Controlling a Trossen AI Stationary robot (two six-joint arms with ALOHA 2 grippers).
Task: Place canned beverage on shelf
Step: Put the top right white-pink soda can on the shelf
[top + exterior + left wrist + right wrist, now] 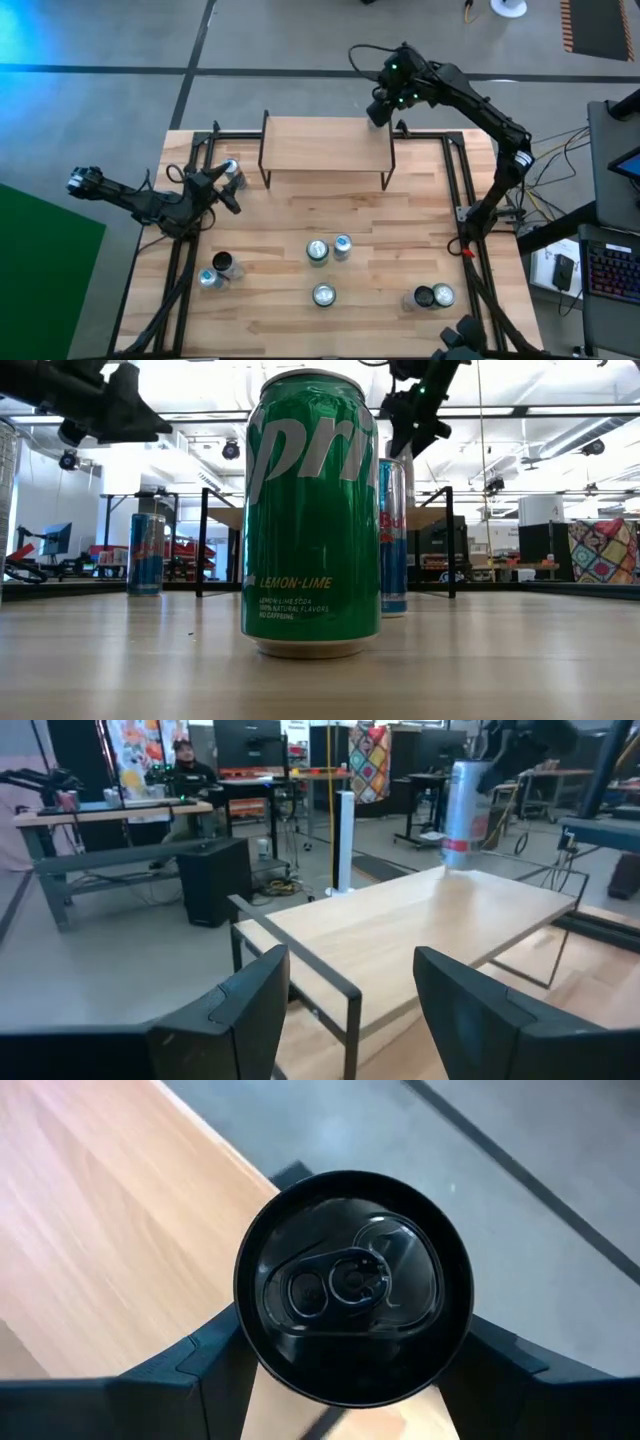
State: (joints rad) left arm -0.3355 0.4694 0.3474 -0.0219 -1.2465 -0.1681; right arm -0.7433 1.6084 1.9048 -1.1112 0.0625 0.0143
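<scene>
Right end effector [350,1380] hides can [352,1285] sides, apparently gripped.

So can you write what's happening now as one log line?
right gripper: holding can over shelf corner | left gripper: open, empty, waiting beside shelf

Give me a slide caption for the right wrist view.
Right gripper holds a dark-topped aluminium can over the light wood shelf's corner.

A robotics lab or workshop: a concrete floor [300,40] with taped lines, work desks [110,820] with monitors [245,740] in the background, a seated person [185,765], cables [555,160] at right.
</scene>
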